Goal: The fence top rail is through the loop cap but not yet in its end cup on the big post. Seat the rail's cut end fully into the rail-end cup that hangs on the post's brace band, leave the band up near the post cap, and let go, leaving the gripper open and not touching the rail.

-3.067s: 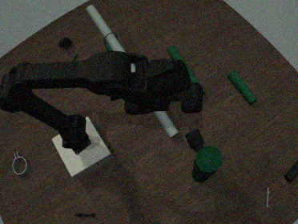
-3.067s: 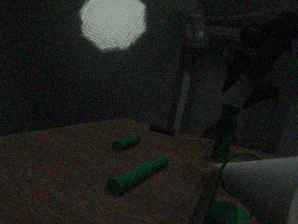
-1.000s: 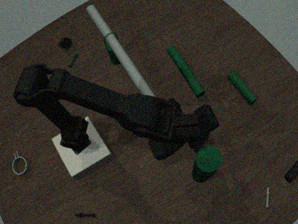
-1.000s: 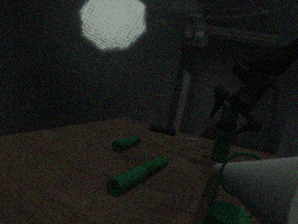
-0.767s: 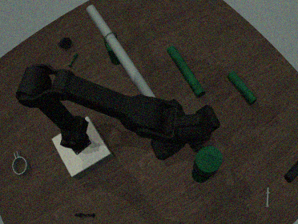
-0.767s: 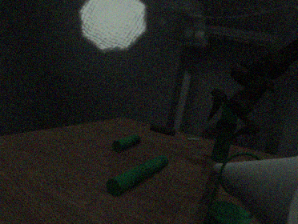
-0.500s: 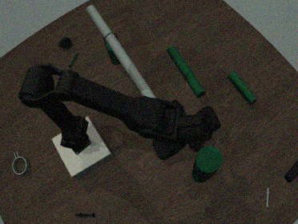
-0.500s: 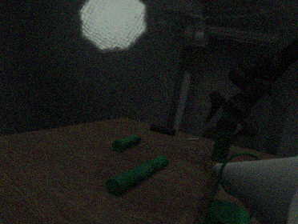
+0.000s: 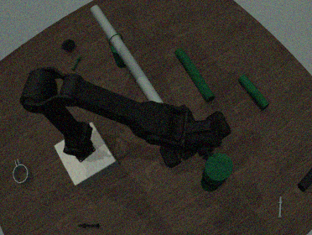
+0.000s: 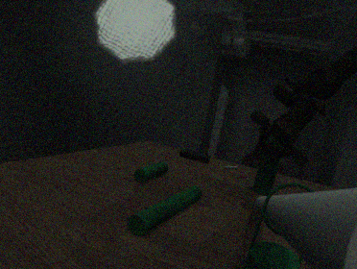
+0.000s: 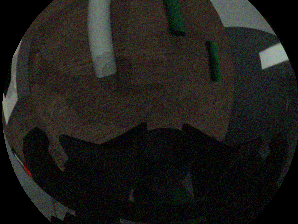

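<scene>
The pale rail (image 9: 127, 56) (image 11: 103, 30) (image 10: 312, 226) runs from the far left through the loop cap on a thin green post (image 9: 118, 59). Its near end passes under my arm in the overhead view; in the wrist view the cut end shows bare above the floor. The big green post (image 9: 218, 169) (image 10: 266, 180) stands at the front right. My gripper (image 9: 206, 150) (image 11: 164, 127) sits against the post's rail side, fingers partly closed on a small dark part that looks like the rail-end cup (image 11: 176, 192). The brace band is hidden in the dark.
Two loose green tubes (image 9: 194, 75) (image 9: 253, 91) (image 11: 172, 10) (image 11: 213, 59) lie beyond the post. The white base plate (image 9: 80, 169) holds the arm. A wire ring (image 9: 20, 173), a white pin (image 9: 280, 206), a black knob (image 9: 68, 44) and a dark cylinder (image 9: 306, 180) lie near the edges.
</scene>
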`<state>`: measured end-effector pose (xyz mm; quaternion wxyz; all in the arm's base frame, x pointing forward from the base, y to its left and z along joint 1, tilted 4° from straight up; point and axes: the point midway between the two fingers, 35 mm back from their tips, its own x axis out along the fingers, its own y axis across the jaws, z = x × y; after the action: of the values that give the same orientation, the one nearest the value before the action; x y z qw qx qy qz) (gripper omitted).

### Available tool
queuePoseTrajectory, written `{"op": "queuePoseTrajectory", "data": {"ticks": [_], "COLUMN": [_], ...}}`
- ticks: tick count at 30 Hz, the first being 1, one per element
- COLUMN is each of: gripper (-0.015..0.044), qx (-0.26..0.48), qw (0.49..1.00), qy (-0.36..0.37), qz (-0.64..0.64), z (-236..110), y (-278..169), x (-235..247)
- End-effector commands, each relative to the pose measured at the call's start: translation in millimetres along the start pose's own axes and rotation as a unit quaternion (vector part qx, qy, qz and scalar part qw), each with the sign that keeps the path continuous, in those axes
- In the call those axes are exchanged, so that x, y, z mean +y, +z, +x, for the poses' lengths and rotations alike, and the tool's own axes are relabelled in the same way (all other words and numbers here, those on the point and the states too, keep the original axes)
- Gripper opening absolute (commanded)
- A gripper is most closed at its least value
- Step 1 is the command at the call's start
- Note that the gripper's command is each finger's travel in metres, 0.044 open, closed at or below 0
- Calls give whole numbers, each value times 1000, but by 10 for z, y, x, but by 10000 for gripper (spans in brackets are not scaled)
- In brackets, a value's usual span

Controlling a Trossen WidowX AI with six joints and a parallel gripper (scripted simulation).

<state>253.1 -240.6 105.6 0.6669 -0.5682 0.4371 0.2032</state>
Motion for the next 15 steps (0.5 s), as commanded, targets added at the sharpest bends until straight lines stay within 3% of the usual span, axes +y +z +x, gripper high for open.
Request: {"op": "queuePoseTrajectory", "data": {"ticks": [1,3,15], "gripper": [53,0,0], "qx": [0,-3,-21], "qw": [1000,1000,999], "qy": [1,1,2], "qz": [-1,-7,-39], "z": [2,-5,-38], "y": [-4,-5,-8], "x": [11,22,81]}}
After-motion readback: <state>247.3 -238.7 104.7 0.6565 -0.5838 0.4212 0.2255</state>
